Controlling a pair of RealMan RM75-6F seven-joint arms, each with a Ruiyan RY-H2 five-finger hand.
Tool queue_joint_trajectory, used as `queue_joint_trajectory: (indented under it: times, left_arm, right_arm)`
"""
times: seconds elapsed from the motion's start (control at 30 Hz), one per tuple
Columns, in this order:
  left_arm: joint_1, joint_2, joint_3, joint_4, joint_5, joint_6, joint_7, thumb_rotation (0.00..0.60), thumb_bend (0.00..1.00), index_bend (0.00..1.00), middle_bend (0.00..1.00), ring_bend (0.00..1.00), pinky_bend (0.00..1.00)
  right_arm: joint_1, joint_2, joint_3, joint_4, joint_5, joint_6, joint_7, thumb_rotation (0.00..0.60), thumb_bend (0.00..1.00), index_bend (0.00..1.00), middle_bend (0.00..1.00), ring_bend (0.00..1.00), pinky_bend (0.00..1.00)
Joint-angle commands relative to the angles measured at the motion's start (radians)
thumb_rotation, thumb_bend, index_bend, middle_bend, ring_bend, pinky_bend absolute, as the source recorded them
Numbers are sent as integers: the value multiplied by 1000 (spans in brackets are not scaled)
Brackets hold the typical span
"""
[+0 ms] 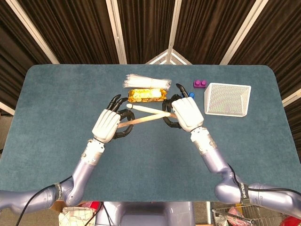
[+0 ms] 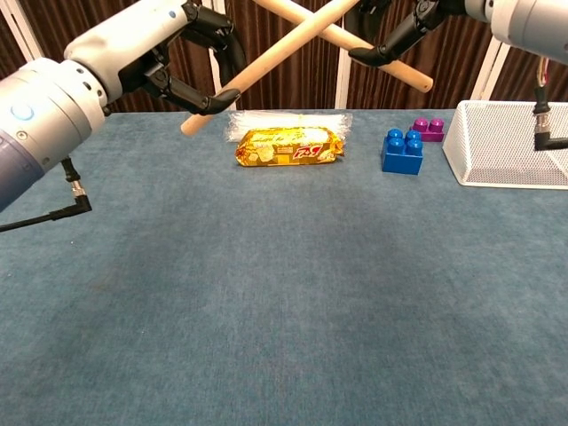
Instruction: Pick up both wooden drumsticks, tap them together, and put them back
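Two pale wooden drumsticks cross in the air above the middle of the table. My left hand (image 1: 109, 123) (image 2: 177, 49) holds the left drumstick (image 1: 141, 120) (image 2: 266, 51), which points right and away. My right hand (image 1: 184, 113) (image 2: 417, 22) grips the right drumstick (image 1: 146, 109) (image 2: 373, 55), whose rounded tip points left. The sticks meet at the crossing point, just in front of the snack packet; whether they touch at this instant is hard to tell.
A golden snack packet (image 1: 147, 95) (image 2: 289, 146) lies before a clear plastic bundle (image 1: 146, 82). A blue brick (image 2: 402, 152) and purple brick (image 1: 200, 84) (image 2: 428, 129) sit beside a white mesh basket (image 1: 227, 99) (image 2: 510, 146) at right.
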Motion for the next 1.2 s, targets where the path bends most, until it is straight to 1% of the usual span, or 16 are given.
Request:
queue_joint_trajectory:
  times: [0.03, 0.27, 0.43, 0.8, 0.87, 1.03, 1.07, 1.2]
  left_arm:
    - [3, -14, -5, 3, -5, 14, 4, 600, 593, 589, 573, 127, 0]
    - [11, -29, -23, -13, -38, 25, 11, 600, 593, 588, 576, 127, 0]
    - [14, -30, -23, -23, -48, 29, 43, 600, 594, 587, 576, 127, 0]
    - [14, -28, -8, -25, -36, 16, 34, 600, 593, 587, 576, 127, 0]
    - [20, -15, 3, -19, -25, 14, 25, 600, 593, 586, 576, 128, 0]
    - [66, 82, 69, 9, 23, 7, -30, 600, 593, 585, 576, 127, 0]
    - [86, 124, 93, 32, 39, 9, -46, 600, 593, 585, 576, 127, 0]
    - [132, 220, 147, 106, 57, -6, -116, 600, 593, 586, 576, 127, 0]
  right_arm:
    - [0, 0, -5, -6, -5, 8, -6, 600, 491, 688, 617, 383, 0]
    - [-7, 7, -13, -15, -25, 25, -4, 600, 494, 690, 618, 383, 0]
    - [-12, 12, -18, -16, -28, 30, 2, 600, 494, 692, 618, 383, 0]
    - [-16, 20, -21, -15, -30, 34, 17, 600, 494, 692, 618, 383, 0]
    - [-21, 27, -21, -13, -33, 37, 24, 600, 494, 692, 618, 383, 0]
    - [-51, 62, -34, 17, -46, 42, 64, 600, 494, 692, 618, 383, 0]
    - [-66, 73, -48, 37, -60, 43, 81, 600, 494, 692, 618, 383, 0]
    - [-106, 80, -109, 126, -146, 52, 148, 600, 495, 692, 618, 383, 0]
